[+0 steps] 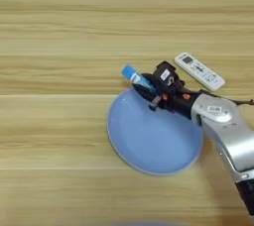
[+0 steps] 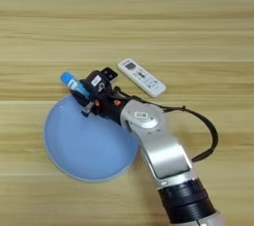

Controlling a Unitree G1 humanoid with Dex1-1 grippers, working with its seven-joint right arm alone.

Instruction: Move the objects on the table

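gripper (image 1: 147, 87): pinching blue tube (image 1: 133, 75), at plate's far rim | plate (image 1: 149, 143): light-blue, on counter (image 1: 59, 46) | remote (image 1: 200, 71): just beyond plate, right of gripper

Non-task items: a thin black cable (image 2: 212, 136), arching from near centre out to 3 o'clock and curving back down toward 4 o'clock in the right eye view, and a pale grey sliver (image 1: 145, 224) at the 6 o'clock edge of the left eye view, too little shown to identify.
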